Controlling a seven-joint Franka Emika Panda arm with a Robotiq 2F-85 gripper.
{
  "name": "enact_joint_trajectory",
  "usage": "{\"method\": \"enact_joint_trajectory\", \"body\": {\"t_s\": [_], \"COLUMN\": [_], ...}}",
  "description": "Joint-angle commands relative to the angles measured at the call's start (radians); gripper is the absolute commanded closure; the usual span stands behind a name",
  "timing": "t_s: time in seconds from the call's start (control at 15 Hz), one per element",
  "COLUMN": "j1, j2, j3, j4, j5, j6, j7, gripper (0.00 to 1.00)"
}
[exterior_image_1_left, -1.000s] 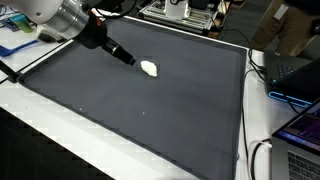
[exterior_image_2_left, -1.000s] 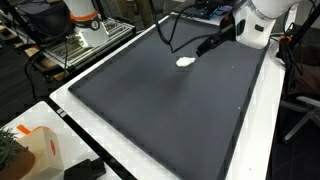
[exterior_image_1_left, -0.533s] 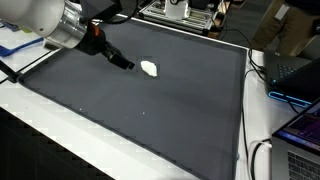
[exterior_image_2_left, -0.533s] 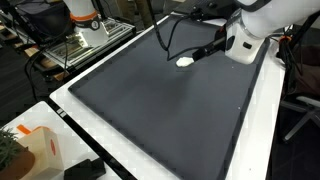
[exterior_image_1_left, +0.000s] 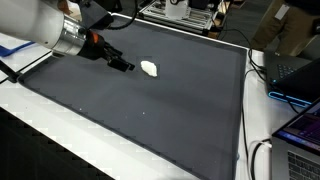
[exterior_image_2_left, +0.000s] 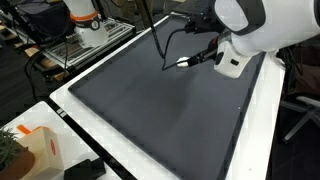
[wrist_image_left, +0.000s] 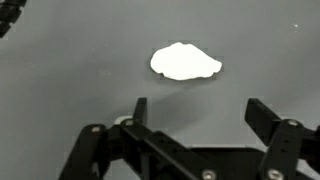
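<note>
A small white lump lies on the dark grey mat toward its far side. My gripper hangs just beside it, low over the mat and tilted toward it. In an exterior view the lump shows only in part at the gripper tip. In the wrist view the lump sits a short way ahead of the gripper. Both fingers stand wide apart, open, with bare mat between them. Nothing is held.
The mat covers a white table. A laptop and cables lie along one side. Racks of equipment stand behind the table. A second robot base and a white-and-orange box show near another edge.
The arm has swung lower and tilted flatter over the mat, and more of its body fills both exterior views. The gripper tip stays beside the lump, which has not moved. The jaws stay open.
</note>
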Motion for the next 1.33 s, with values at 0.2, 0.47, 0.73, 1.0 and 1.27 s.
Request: {"method": "enact_joint_trajectory", "body": {"t_s": [0.2,0.47,0.73,1.0,1.27], "j1": [-0.030,-0.033,-0.029,0.053,0.120], "j2": [0.072,0.088,0.091,-0.026,-0.169], "j3": [0.019,0.019,0.016,-0.024,-0.027], "j4": [0.081,0.090,0.095,-0.007,-0.189], "j5": [0.057,0.073,0.073,-0.050,-0.142], "j6": [-0.048,-0.050,-0.051,-0.031,0.083], "j7": [0.064,0.077,0.089,-0.043,-0.152], "gripper": [0.00,0.00,0.00,0.00,0.00]}}
